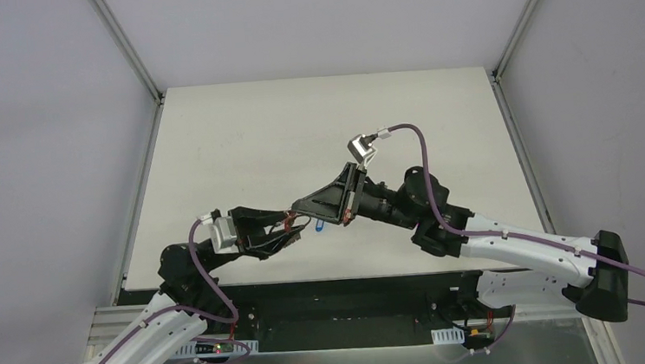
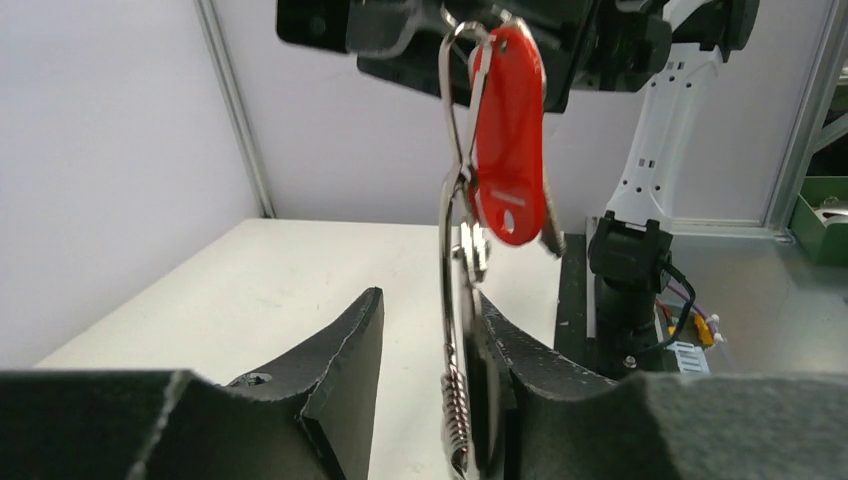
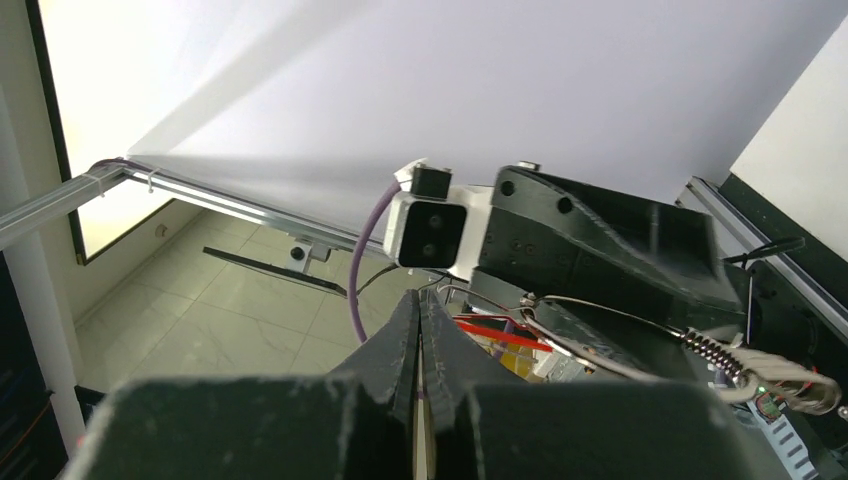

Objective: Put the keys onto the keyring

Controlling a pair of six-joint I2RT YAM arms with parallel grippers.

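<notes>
The keyring (image 2: 446,290) hangs in the air above the counter (image 1: 238,145), stretched between the two arms. In the left wrist view it is a thin silver wire running almost straight up and down, with a short coiled spring (image 2: 456,410) at its lower end.

The right end effector (image 1: 302,208) is at the upper end of the keyring. In its own wrist view its fingers (image 3: 405,340) are pressed together, with only a narrow seam between them. In the left wrist view the top loop of the keyring runs up into that black end effector, so it appears to be pinching the ring there.

The left end effector (image 2: 432,300) is at the lower part of the keyring and is spread. The wire lies close along the inner face of one finger (image 2: 530,370), and a wide gap separates it from the other finger (image 2: 340,370).

The red key (image 2: 510,140) hangs against the upper part of the keyring, just below the top loop, with its plastic head pointing down. The right wrist view shows it only as a red sliver (image 3: 490,332) beside the wire (image 3: 610,318).

From above, the blue key (image 1: 318,227) shows as a small blue spot just beside the keyring's place, between the two end effectors. I cannot tell whether it is on the ring or lying on the counter.
</notes>
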